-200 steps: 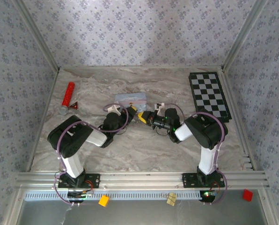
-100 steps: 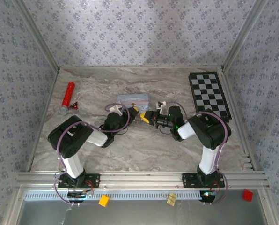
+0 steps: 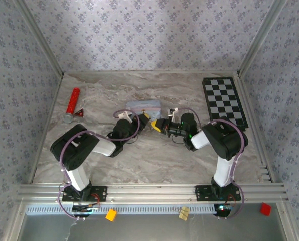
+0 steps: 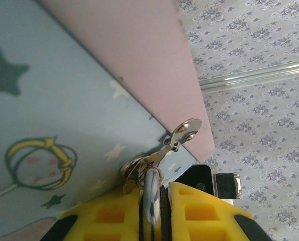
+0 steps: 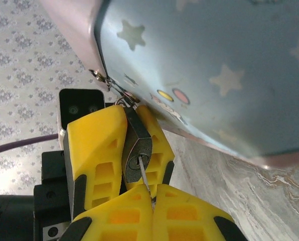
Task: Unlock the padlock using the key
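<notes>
The padlock (image 5: 138, 150), a dark block with its round keyhole facing the right wrist camera, sits between the yellow fingers (image 5: 95, 145) of my left gripper (image 4: 157, 193), which is shut on it. Its silvery shackle (image 4: 152, 193) rises between those fingers toward a ring and clasp (image 4: 186, 132) on the pale blue tin (image 4: 54, 100). My right gripper (image 5: 153, 195) is shut on the key (image 5: 146, 182), a thin grey sliver whose tip meets the keyhole. In the top view the two grippers (image 3: 146, 119) (image 3: 158, 124) meet tip to tip just in front of the tin (image 3: 142, 106).
A red cylinder with a silver end (image 3: 72, 104) and a small red triangular piece (image 3: 80, 114) lie at the far left. A checkerboard (image 3: 225, 103) lies at the back right. The marble table (image 3: 154, 155) is bare in front of the arms.
Both grippers have crept slightly to the right, along with the tin. Both grips stay as they were.
</notes>
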You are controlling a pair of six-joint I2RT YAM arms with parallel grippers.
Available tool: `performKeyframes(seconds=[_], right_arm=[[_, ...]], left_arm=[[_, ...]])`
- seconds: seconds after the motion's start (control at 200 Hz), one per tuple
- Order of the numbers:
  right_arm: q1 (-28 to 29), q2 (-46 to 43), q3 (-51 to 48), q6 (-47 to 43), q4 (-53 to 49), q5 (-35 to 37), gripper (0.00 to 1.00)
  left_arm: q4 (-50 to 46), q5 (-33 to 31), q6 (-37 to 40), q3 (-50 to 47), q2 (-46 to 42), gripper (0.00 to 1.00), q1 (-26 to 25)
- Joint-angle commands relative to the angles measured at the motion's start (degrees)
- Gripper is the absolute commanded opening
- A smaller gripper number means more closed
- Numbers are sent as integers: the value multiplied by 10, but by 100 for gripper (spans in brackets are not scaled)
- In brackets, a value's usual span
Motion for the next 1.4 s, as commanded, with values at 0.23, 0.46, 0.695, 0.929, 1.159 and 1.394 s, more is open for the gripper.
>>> performKeyframes(seconds=[0.23,0.46,0.695,0.929,1.159,1.394], right_arm=[[7,-8,92,22,85,35,0],[3,-14,101,56,85,50,0],[-12,-18,100,73,85,50,0],[-40,-19,75,50,85,32,0],[-39,-4,57,15,85,21,0],[-36,-7,46,0,81,29,3]], left_arm=[[17,290,28,24,-50,0,-111],[23,300,32,34,-32,0,-122],[1,318,46,23,-29,0,-122],[-3,335,46,1,-55,0,-101],[-53,339,64,11,-99,0,-91],[-77,318,66,1,-117,0,-68]])
